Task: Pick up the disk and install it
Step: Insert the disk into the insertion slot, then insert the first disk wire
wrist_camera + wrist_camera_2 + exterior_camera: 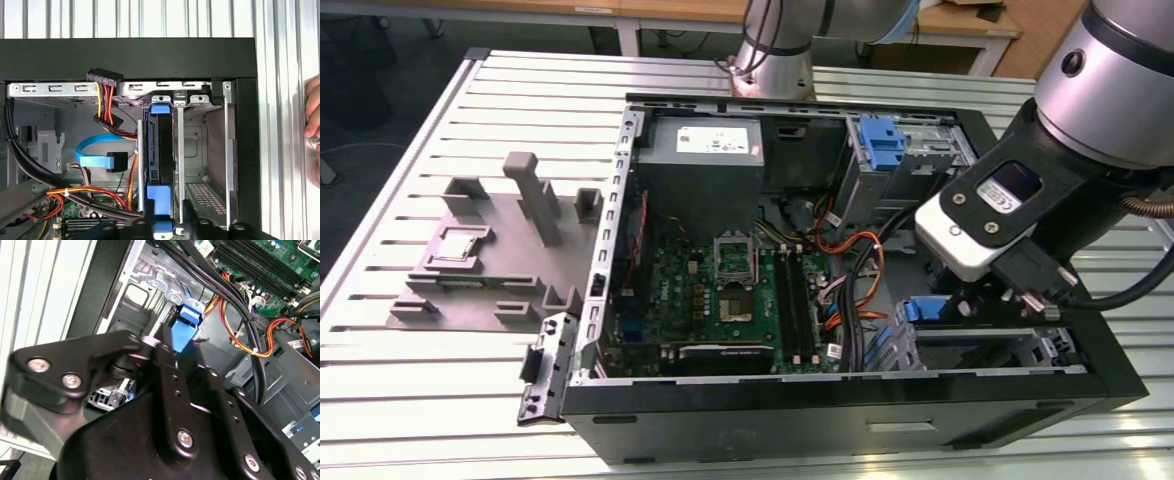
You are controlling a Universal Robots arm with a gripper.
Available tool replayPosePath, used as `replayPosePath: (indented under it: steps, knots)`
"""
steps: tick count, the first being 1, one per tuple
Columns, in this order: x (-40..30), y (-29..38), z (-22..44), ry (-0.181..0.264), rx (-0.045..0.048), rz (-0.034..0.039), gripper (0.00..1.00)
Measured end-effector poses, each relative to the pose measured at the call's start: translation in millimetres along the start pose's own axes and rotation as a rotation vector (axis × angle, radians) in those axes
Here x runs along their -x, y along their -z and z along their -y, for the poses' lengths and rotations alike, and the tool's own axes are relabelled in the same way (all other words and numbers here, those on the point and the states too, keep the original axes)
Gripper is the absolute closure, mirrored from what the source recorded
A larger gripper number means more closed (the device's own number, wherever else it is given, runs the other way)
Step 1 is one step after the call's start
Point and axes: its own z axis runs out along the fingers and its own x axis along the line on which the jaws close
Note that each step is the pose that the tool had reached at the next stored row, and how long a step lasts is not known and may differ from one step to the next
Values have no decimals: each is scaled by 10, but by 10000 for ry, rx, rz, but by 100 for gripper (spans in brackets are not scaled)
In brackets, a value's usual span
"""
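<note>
The disk (161, 150) stands on edge in a slot of the metal drive cage at the corner of the open computer case (854, 420). Blue carrier plastic frames both of its ends. In the first wrist view my gripper (165, 214) has a black finger on each side of the disk's near blue end and is still closing. In the second wrist view the blue carrier tab (185, 327) sticks out just past the gripper (180, 347). In the exterior view the gripper (987, 305) reaches down into the case at the right, beside the blue carrier (927, 310).
An open bay (205, 150) lies beside the disk. Red-yellow power leads (107, 107) and a blue ribbon cable (95, 155) hang close by. The motherboard (720, 290), power-supply box (704, 145) and upright blue bracket (883, 140) sit in the case. A hand (314, 125) is outside it.
</note>
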Motion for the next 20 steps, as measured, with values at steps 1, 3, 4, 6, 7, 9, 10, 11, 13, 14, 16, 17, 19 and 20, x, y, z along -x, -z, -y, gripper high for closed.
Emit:
replayPosePath:
  steps: [1,3,4,6,7,9,10,11,13,14,16,17,19,20]
  knots:
    - [0,0,0,18,1,-1,64]
    - [0,-1,0,32,1,-3,76]
    - [0,-1,0,37,1,-3,82]
    - [0,-1,0,39,1,-3,88]
    - [0,-1,0,39,1,-3,90]
    - [0,-1,0,39,1,-3,90]
    - [0,-1,0,40,1,-3,90]
    - [0,-1,0,40,1,-3,90]
    - [0,-1,0,44,1,-3,90]
    - [0,-1,0,44,1,-4,90]
    - [0,-1,0,45,1,-3,90]
    - [0,-1,0,46,1,-3,90]
    - [0,-1,0,46,1,-3,90]
    - [0,-2,0,46,2,-4,90]
